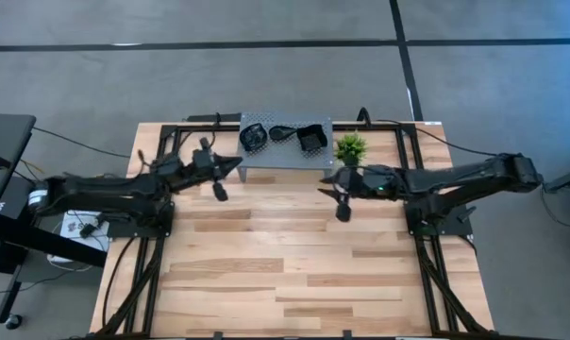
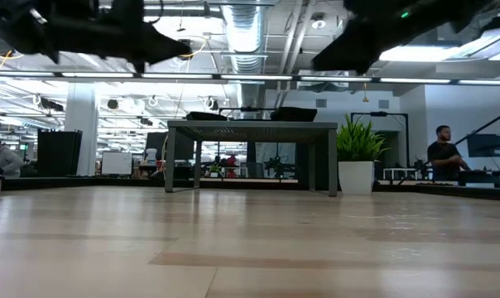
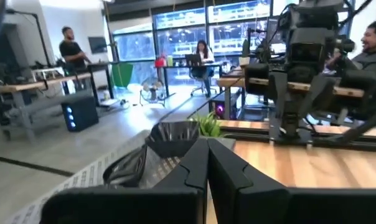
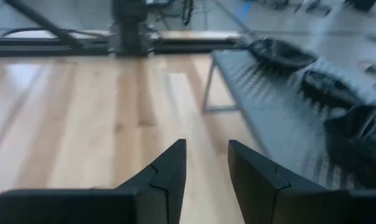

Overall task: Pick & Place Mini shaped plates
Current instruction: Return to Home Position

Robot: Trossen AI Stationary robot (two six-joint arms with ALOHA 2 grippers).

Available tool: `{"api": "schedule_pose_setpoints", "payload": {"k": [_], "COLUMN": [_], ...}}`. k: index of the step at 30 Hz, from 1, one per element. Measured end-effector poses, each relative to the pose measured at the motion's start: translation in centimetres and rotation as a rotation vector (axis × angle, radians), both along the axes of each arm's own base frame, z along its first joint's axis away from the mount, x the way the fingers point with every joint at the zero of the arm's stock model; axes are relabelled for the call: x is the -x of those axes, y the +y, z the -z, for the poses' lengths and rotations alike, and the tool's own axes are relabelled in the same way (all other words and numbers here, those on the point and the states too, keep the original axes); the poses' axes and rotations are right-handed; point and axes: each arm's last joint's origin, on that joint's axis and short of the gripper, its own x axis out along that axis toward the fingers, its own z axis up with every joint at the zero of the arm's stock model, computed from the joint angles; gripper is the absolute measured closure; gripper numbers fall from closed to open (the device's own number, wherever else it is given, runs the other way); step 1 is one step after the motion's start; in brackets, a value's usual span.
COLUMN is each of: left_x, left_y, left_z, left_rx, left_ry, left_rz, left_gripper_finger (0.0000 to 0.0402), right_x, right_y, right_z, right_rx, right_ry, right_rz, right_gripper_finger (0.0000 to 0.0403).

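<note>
The plates (image 1: 311, 138) sit side by side on the stand (image 1: 285, 159) at twelve o'clock, so you're likely on the homing step. The left gripper (image 3: 206, 149) is closed on nothing and the right gripper (image 4: 206, 147) is slightly parted, also empty. Next, retract both arms toward nine and three.

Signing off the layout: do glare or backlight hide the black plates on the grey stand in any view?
High view: evenly lit, glossy black mini shaped plates clear on the grey perforated metal stand. Low view: ceiling lights behind, so plates, left gripper and right gripper show as silhouettes. Left wrist view: bright windows behind.
</note>
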Motion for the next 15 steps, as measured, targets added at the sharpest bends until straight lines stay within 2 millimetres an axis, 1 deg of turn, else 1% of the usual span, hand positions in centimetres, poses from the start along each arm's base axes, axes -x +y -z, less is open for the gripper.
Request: {"api": "schedule_pose_setpoints", "payload": {"k": [3,5,7,9,12,15], "left_x": [1.8,3.3,4.7,5.9,7.5,8.8], "left_y": [-0.6,-0.9,-1.2,-1.6,-2.0,-2.2], "left_z": [-0.6,-0.8,-0.4,0.5,1.9,2.9], "left_rx": [0.008,0.035,0.108,0.142,0.13,0.121], "left_ry": [0.03,0.057,0.073,0.036,-0.043,-0.147], "left_rz": [0.012,0.011,0.015,0.027,0.035,0.017], "left_gripper_finger": [0.0396,0.0395,0.0394,0.0393,0.0395,0.0394], "right_x": [1.9,3.1,4.5,6.0,8.2,9.8], "right_y": [1.2,1.9,2.4,2.5,2.3,2.3], "right_z": [-0.7,-0.5,0.4,1.7,3.7,5.2], "right_rx": [-0.026,0.001,0.018,0.015,-0.012,-0.043], "right_ry": [-0.004,-0.035,-0.072,-0.116,-0.194,-0.259], "right_rz": [-0.044,-0.088,-0.088,-0.036,0.006,-0.043], "right_gripper_finger": [0.029,0.029,0.029,0.029,0.029,0.029]}}
